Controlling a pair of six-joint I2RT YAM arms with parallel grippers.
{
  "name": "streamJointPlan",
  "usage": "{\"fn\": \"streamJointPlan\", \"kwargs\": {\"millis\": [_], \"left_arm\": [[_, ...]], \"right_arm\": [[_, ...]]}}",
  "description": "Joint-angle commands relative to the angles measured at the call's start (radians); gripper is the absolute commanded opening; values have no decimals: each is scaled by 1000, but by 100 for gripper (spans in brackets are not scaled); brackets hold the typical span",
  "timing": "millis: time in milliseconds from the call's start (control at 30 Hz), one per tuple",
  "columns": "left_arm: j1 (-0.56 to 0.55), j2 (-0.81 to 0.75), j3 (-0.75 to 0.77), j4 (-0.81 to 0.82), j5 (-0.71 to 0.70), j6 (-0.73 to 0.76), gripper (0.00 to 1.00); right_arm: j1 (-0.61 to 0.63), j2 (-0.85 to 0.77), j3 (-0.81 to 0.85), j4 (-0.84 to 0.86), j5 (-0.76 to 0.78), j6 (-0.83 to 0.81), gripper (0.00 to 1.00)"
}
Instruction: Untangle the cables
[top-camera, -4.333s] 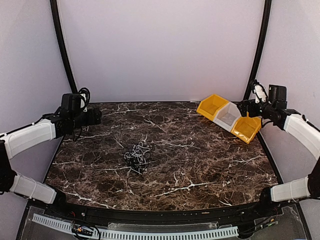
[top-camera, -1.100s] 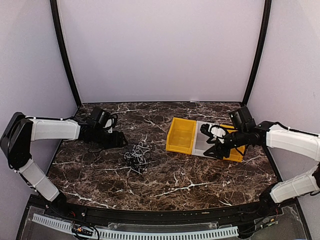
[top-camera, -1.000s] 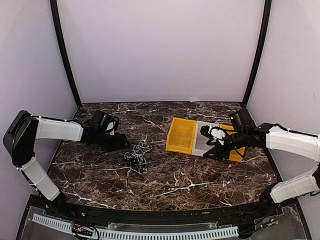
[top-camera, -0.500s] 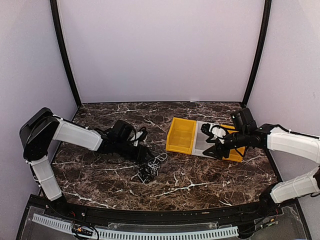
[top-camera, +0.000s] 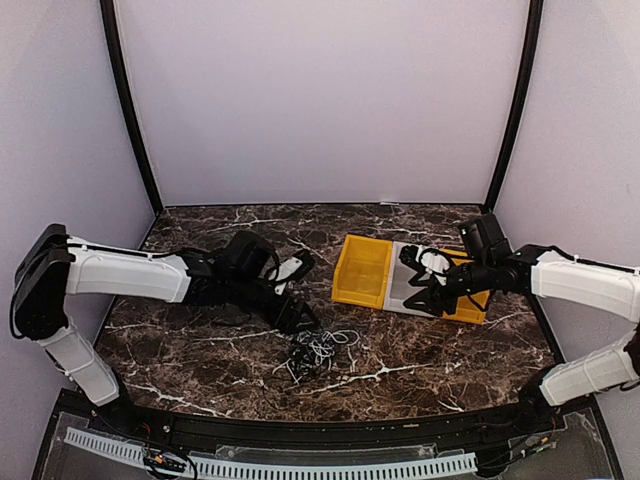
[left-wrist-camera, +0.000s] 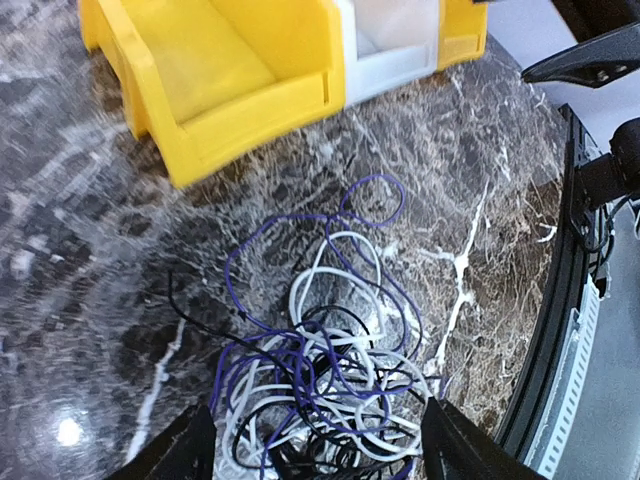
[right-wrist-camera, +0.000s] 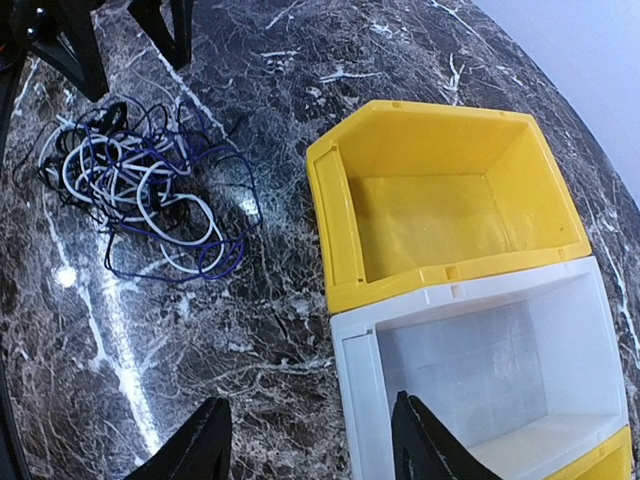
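Since the cables (left-wrist-camera: 320, 370) lie in one knotted heap of white, black and purple strands on the marble table (top-camera: 180, 350), just in front of the nearest yellow bin (right-wrist-camera: 335, 240), the sound way in is probably by a free strand rather than the dense core. One purple loop (left-wrist-camera: 372, 198) reaches out toward that bin and looks the easiest to take alone. The left gripper (left-wrist-camera: 318, 440) hangs low at the heap's edge, its fingers spread wide on either side of the tangle and clasping nothing; it would do best to narrow onto a single strand, not scoop the whole mass. The right gripper (right-wrist-camera: 305, 420) hovers over the white bin (right-wrist-camera: 355, 370), likewise spread and empty, well apart from the heap. It could pin the knot while the left draws slowly.
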Motion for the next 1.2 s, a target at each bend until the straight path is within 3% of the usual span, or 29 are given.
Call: {"fn": "streamJointPlan", "kwargs": {"millis": [0,133,267,533,767,1167], "left_arm": [[15,-169,2,-109,-161,103,75],[101,-241,-30,-103,-204,41,76],[198,-275,-105,-12,-226,-103,69],[210,-291,-241,177,-191,-315,61],[208,-322,-285,189,-179,-346,61],[210,-308,-309,202,-159,-348,62]], "right_arm": [[1,53,126,2,-74,23,54],[11,184,281,-28,-169,85,48],[66,385,480,-114,-276,195,41],[194,737,782,-216,-293,369,25],[230,860,831,-222,-217,450,29],[244,975,927,-246,-229,470,30]]}}
